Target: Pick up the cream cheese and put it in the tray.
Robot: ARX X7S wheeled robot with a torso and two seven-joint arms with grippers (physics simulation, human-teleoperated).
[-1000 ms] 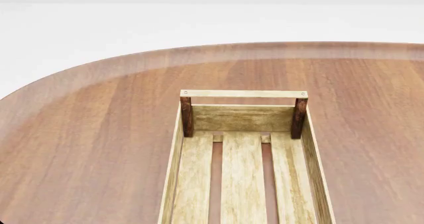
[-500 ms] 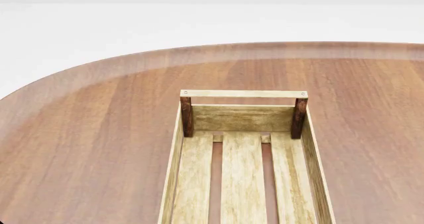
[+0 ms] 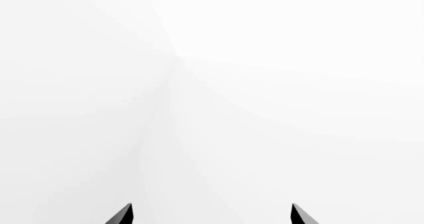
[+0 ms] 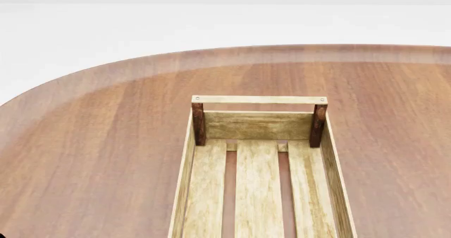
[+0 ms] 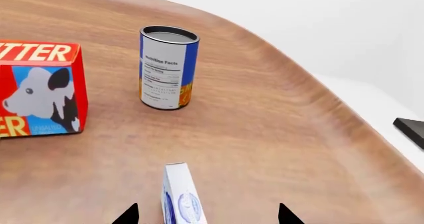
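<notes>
Right claw (image 5: pixel 206 217) hovers low over the desk (image 5: pixel 278 134), tips spread wide with nothing between them but the cream cheese (image 5: pixel 179 196), which stands on a narrow edge, its blue oval logo facing sideways. Here's the worry: the box sits closer to one tip than the other, not centred in the gap, so a closing pinch could shove it over or skid it across the wood before both tips bite. Standing on edge like that, it looks easy to topple. Also nearby: the can (image 5: pixel 168 67) farther out on the desk and the red butter box (image 5: pixel 39 89) off to one side, both well apart from the box, so a knock there seems unlikely unless the approach swings wide. The left claw (image 3: pixel 210 215) is spread too, pointing at blank white, holding nothing. In the head view the tray (image 4: pixel 199 185) lies empty on the desk, with neither arm nor cream cheese in sight there, so the carry will be partly blind.
</notes>
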